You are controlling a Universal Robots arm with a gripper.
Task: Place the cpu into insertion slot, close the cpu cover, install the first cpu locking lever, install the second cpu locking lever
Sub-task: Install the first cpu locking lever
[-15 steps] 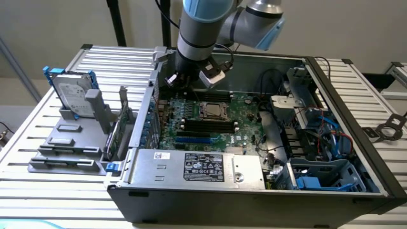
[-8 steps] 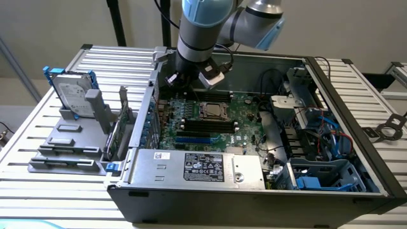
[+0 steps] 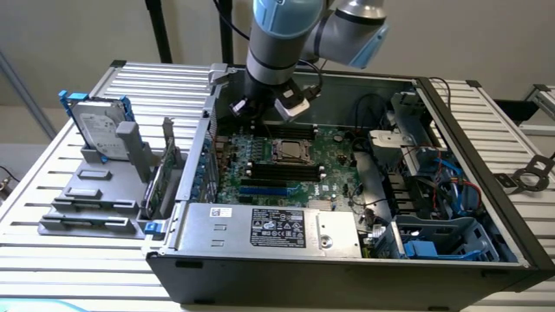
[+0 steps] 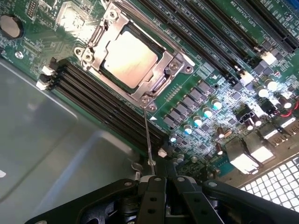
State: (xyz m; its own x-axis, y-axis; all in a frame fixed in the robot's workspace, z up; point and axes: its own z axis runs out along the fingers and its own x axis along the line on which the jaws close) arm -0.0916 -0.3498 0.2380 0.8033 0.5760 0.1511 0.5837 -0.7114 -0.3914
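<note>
One cpu (image 4: 128,53) under one cpu cover (image 4: 174,64), one unlatched lever (image 4: 147,140)

Exterior view: raised, off arm, angled down into open computer case (image 3: 347,286) on slatted worktop (image 3: 52,273); mid distance, whole case framed. Wrist view: rides behind hand (image 4: 161,172), looks obliquely down at motherboard (image 4: 205,79), very close. Shared: cpu socket (image 3: 290,151), memory slots (image 3: 286,172).

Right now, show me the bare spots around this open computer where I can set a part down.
Free: slatted table in front of the grey rack; also the slatted table behind the black bracket, on the exterior view's right. Crowded: inside the case, motherboard and cables.
</note>
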